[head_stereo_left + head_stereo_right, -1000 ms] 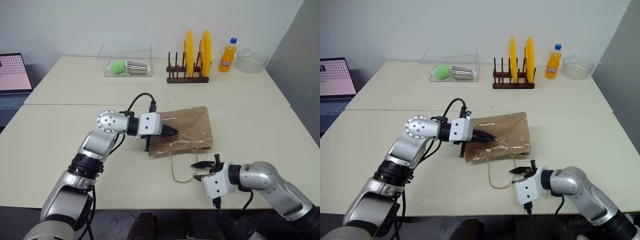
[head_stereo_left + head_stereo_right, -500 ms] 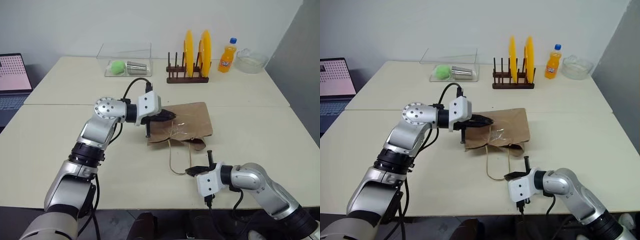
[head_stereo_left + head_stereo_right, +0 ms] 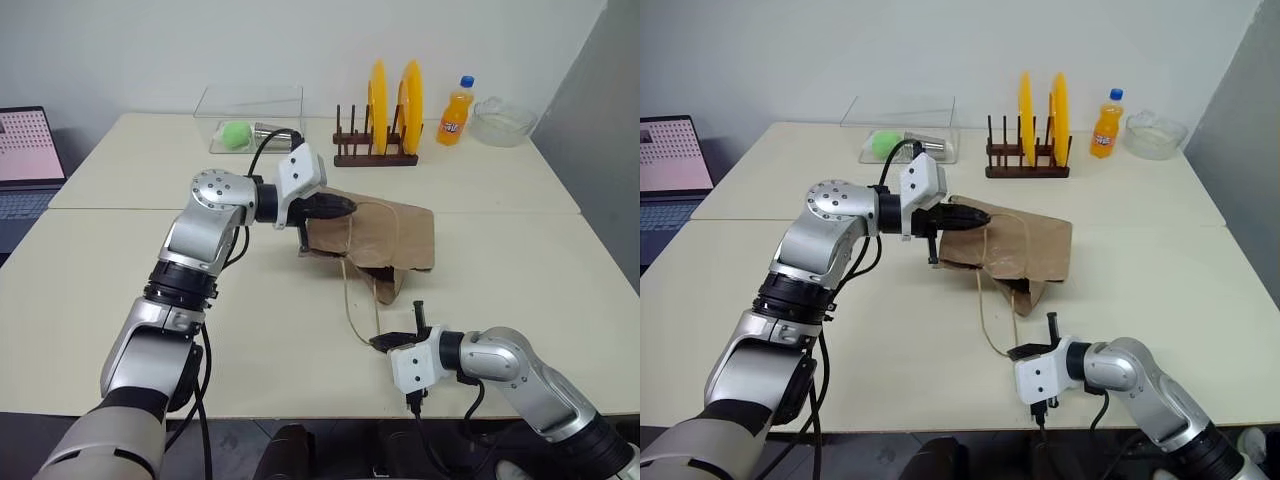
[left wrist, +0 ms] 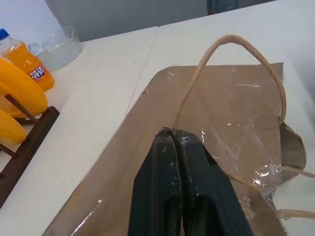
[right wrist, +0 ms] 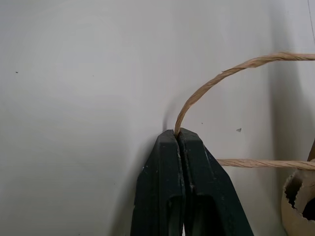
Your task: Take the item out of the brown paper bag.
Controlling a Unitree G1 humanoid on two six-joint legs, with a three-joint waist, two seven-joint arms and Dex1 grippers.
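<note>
Both jaws are pinched tight, each on a loop handle of the bag (image 3: 385,236): my left gripper (image 4: 178,139) clamps one handle (image 4: 231,54) at the bag's edge and holds that side lifted off the table (image 3: 100,290), while my right gripper (image 5: 177,136) nips the other handle (image 5: 231,69) low, just above the tabletop. I see the bag's mouth sagging open toward the right gripper. I cannot see the bottle; the bag hides whatever is inside. Behind the bag stands a rack (image 3: 375,150) with yellow plates.
</note>
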